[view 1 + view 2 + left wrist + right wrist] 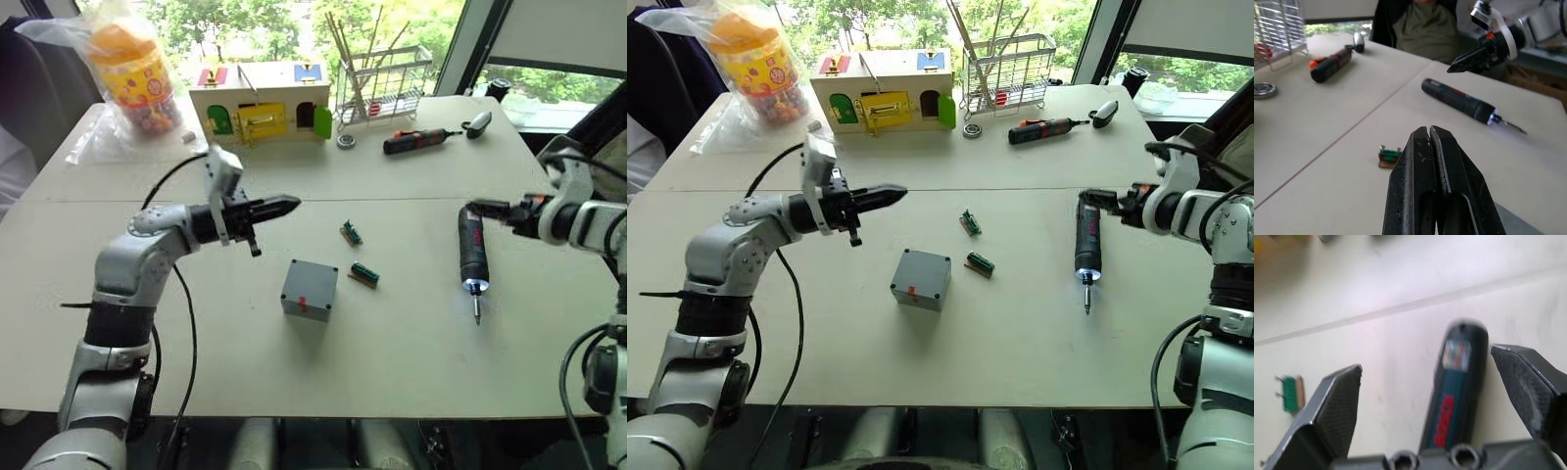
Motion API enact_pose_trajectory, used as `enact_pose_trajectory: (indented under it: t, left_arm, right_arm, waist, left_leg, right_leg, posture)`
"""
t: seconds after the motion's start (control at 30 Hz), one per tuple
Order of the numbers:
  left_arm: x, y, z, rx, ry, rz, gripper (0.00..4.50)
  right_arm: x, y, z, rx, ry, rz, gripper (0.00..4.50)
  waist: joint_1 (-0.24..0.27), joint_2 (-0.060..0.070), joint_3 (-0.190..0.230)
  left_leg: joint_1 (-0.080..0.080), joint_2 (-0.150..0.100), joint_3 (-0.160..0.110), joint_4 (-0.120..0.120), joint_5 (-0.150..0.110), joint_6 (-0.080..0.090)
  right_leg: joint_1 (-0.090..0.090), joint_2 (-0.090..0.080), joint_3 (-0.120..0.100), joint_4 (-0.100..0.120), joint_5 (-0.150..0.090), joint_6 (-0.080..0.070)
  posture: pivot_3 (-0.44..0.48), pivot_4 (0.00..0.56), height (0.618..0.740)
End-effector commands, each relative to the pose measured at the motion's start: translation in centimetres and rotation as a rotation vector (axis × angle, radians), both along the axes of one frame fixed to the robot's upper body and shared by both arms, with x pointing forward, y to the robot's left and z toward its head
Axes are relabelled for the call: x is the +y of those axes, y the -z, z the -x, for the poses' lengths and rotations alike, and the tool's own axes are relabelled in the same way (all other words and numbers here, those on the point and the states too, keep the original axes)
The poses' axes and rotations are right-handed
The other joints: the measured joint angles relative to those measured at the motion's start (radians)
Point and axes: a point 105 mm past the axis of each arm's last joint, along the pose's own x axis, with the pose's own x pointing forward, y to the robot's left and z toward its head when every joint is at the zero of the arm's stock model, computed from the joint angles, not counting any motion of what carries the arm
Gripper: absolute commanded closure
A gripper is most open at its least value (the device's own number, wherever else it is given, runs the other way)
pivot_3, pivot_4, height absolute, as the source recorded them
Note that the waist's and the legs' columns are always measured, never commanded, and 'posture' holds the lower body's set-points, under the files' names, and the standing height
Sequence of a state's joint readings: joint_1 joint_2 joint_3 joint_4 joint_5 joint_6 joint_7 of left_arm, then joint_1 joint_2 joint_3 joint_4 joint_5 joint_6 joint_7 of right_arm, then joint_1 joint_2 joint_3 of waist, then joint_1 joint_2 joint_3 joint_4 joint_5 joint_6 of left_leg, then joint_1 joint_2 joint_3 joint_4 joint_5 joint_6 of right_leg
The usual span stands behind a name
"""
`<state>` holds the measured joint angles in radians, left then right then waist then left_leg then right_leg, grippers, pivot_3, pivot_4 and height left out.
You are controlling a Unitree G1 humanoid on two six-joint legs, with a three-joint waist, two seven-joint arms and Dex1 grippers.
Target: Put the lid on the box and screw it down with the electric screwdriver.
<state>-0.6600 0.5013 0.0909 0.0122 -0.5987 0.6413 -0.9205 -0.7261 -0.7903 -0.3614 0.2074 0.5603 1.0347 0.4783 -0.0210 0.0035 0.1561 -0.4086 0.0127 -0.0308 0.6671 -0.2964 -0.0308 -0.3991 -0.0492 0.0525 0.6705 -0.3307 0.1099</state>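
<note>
while the box sits shut in the middle of the table, its lid looks to be on top already, so the step in hand seems to be getting the electric screwdriver. starting on the left of the box, the left gripper hangs in the air above and to the left of it, with its two black fingers pressed together and nothing in them. just to the right of the box lie two small green parts, one near its corner and one a bit farther back. farther right of the box, well apart from it, the electric screwdriver lies flat with its lit tip pointing to the front edge. the right gripper is spread wide at the back end of the tool, one finger on each side, not yet squeezing. i think the next move is to close on the tool, lift it, and carry it over to a corner of the lid.
</note>
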Motion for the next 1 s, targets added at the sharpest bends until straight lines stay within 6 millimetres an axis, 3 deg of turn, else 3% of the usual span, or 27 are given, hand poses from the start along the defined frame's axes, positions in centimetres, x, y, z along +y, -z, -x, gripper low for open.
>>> enact_pose_trajectory:
  t: [0.03,0.07,0.13,0.17,0.23,0.33,0.43,0.63,1.0]
  left_arm:
    - [1.8,1.0,-0.1,0.064,-0.05,-0.017,4.5]
    - [2.1,1.9,0.2,0.077,-0.049,-0.062,4.5]
    - [2.6,3.6,0.8,0.104,-0.041,-0.138,4.5]
    - [2.9,4.3,1.0,0.12,-0.044,-0.163,4.5]
    - [3.6,5.7,1.0,0.148,-0.068,-0.195,4.5]
    - [3.8,7.2,1.5,0.176,-0.058,-0.247,4.5]
    - [3.6,9.3,2.9,0.19,0.004,-0.377,4.5]
    - [1.9,11.0,4.1,0.223,0.051,-0.413,4.5]
    - [0.4,10.6,3.9,0.189,0.077,-0.407,4.5]
  right_arm:
    - [1.7,-4.3,1.0,-0.288,-0.039,0.05,0.03]
    - [3.1,-4.2,1.5,-0.315,-0.108,0.031,0.03]
    - [7.8,-4.7,4.0,-0.412,-0.379,-0.074,0.03]
    - [9.9,-3.7,5.2,-0.416,-0.478,-0.035,0.03]
    - [13.8,0.2,7.5,-0.348,-0.65,0.047,0.03]
    - [16.6,4.8,10.4,-0.225,-0.809,0.082,0.03]
    - [17.7,8.5,12.3,-0.124,-0.902,0.193,0.03]
    - [19.4,11.4,13.0,-0.037,-0.916,0.165,0.03]
    - [21.4,12.0,12.9,0.027,-0.954,0.121,0.03]
  waist:
    - [0.001,0.0,0.0]
    - [0.0,0.0,0.0]
    - [0.0,0.0,0.0]
    - [0.001,0.0,0.0]
    - [0.005,0.0,0.0]
    - [0.013,0.0,0.0]
    - [0.008,0.0,0.0]
    - [0.007,-0.001,0.0]
    - [0.007,-0.001,-0.001]
  left_leg:
    - [0.0,0.0,0.0,0.0,0.001,-0.002]
    - [0.0,0.0,0.0,0.0,0.002,-0.003]
    - [0.0,0.002,-0.001,-0.001,0.002,-0.004]
    - [0.0,0.002,-0.001,-0.001,0.002,-0.004]
    - [0.0,0.002,-0.001,-0.001,0.002,-0.004]
    - [0.0,0.001,-0.003,0.0,0.001,-0.002]
    - [0.0,-0.002,-0.003,0.001,0.002,-0.003]
    - [0.002,-0.001,-0.003,0.001,0.002,-0.003]
    - [0.002,-0.001,-0.004,0.001,0.002,-0.003]
  right_leg:
    - [0.0,0.0,0.0,0.0,0.0,0.0]
    - [0.0,0.0,0.0,0.0,0.0,0.0]
    - [0.0,0.0,0.0,0.001,0.0,0.0]
    - [0.0,0.0,0.0,0.001,0.0,0.0]
    - [0.0,0.0,0.0,0.001,0.0,0.0]
    - [0.002,-0.001,-0.002,0.001,0.0,0.0]
    - [0.002,-0.003,-0.001,0.001,0.001,0.002]
    - [0.003,-0.001,-0.001,0.001,0.001,0.002]
    - [0.003,-0.001,-0.001,0.001,0.001,0.002]
  posture:
    - [0.0,0.15,0.736]
    - [0.0,0.15,0.736]
    - [0.0,0.15,0.736]
    - [0.0,0.15,0.736]
    - [0.0,0.15,0.736]
    - [0.0,0.15,0.736]
    - [0.0,0.15,0.736]
    - [0.0,0.15,0.736]
    - [0.0,0.15,0.736]
